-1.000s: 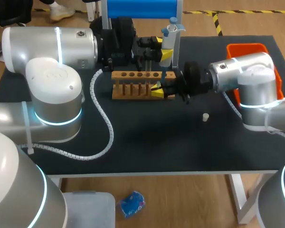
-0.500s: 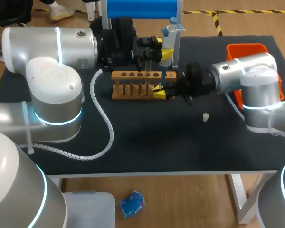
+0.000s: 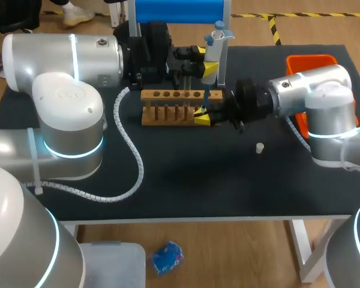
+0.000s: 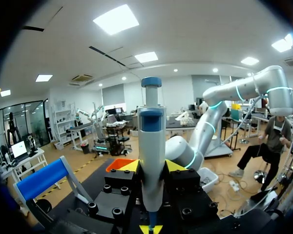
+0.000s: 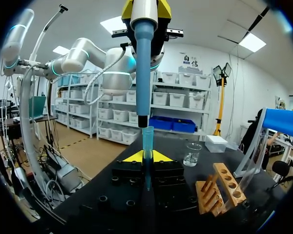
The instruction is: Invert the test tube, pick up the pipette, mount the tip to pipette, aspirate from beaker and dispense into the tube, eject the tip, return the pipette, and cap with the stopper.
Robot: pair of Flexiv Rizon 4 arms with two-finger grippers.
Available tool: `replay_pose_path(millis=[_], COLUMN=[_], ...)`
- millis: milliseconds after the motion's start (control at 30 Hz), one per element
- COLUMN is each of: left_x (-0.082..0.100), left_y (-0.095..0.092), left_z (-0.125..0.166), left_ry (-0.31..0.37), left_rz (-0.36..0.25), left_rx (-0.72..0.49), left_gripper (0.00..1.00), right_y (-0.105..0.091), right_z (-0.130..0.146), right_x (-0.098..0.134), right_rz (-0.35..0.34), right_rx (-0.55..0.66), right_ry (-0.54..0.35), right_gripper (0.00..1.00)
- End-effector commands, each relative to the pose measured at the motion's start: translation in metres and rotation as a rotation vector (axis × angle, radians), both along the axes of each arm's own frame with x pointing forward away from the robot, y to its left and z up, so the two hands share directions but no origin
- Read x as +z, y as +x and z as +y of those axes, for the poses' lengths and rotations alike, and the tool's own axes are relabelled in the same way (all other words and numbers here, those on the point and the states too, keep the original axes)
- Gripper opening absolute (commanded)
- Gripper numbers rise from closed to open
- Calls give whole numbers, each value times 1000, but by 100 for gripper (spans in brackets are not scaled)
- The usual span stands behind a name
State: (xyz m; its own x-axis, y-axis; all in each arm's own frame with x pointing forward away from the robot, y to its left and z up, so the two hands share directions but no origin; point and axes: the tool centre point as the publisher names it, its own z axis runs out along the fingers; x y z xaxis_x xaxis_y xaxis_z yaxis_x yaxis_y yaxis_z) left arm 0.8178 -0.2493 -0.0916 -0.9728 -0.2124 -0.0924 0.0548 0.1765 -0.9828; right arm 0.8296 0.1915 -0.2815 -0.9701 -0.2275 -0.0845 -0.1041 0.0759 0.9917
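In the upper middle of the head view, the left hand (image 3: 209,71) pinches the pipette (image 3: 215,45) by its body and holds it upright, close to the back edge of the surface (image 3: 186,186). A blue-topped stand (image 3: 177,11) is just behind it. Directly below, the right hand (image 3: 203,115) is pressed onto a pipette tip (image 5: 147,139) and holds it upright. In the right wrist view the pipette's nozzle hangs in line just above the tip's open mouth. I cannot tell whether they touch.

The right hand is held in the air, clear of the wooden rack (image 3: 168,105), which lies centre-left of the pair. In the right wrist view a beaker (image 5: 192,154) stands ahead of the hand, beyond the rack.

The white stopper (image 3: 260,147) lies alone right of centre, well apart from the rack and well back from the front edge. An orange bin (image 3: 309,62) sits at the right edge, partly behind the right arm. A coiled cable (image 3: 132,156) loops from the left arm's wrist down toward the lower left.
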Motion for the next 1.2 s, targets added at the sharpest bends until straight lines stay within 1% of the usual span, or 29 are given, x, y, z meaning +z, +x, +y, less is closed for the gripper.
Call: replay_pose_path(millis=[33,700,1200], left_x=[-2,-2,-2], left_y=[0,0,0], left_z=[0,0,0], left_ry=[-5,-5,-5], left_rz=[-2,-2,-2], left_rx=[1,1,1], left_gripper=[0,0,0], right_y=[0,1,1], right_z=[2,-1,-4], right_x=[1,-4,3], right_rz=[3,20,-14], right_rx=[4,-6,-2], right_ry=[-11,-20,-20], right_gripper=[0,0,0])
